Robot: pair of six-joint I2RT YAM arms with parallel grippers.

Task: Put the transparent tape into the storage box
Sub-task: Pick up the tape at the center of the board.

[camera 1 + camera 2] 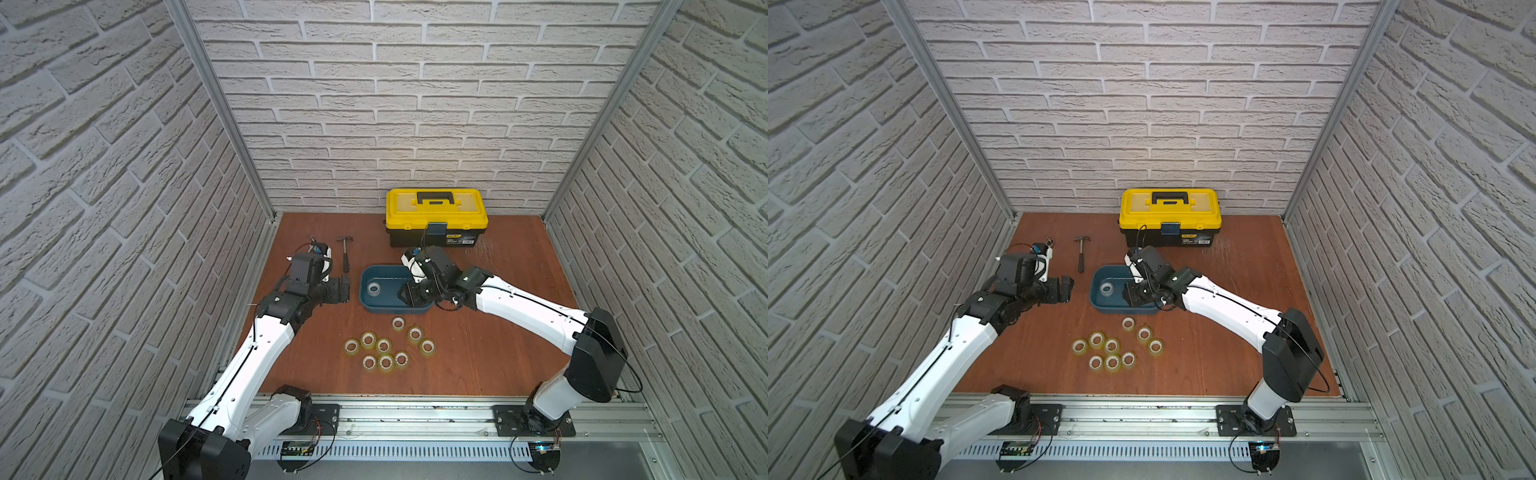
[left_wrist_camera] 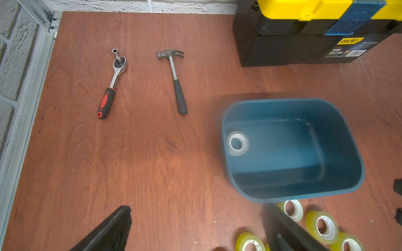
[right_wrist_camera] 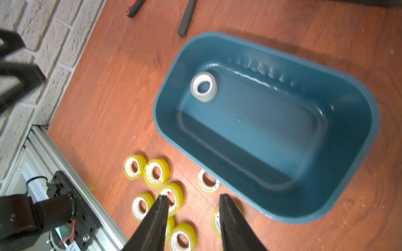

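Note:
The storage box [image 1: 388,277] [image 1: 1121,305] is a teal tub at mid-table, with one greyish roll of transparent tape [image 1: 374,287] [image 3: 203,87] lying flat in its left end. Several yellowish rolls [image 1: 383,345] [image 1: 1112,345] lie flat on the wood in front of the tub. My right gripper [image 1: 404,294] [image 3: 194,196] hangs above the tub's near right corner, open, with nothing between its fingers. In the right wrist view the loose rolls show beneath it. My left gripper [image 1: 345,286] [image 2: 196,209] stands open and empty just left of the tub.
A yellow-and-black toolbox [image 1: 436,216] stands shut against the back wall. A hammer [image 1: 345,253] and a red-handled ratchet [image 2: 113,84] lie at the back left. Brick walls close in three sides, and an aluminium rail [image 1: 415,411] runs along the front.

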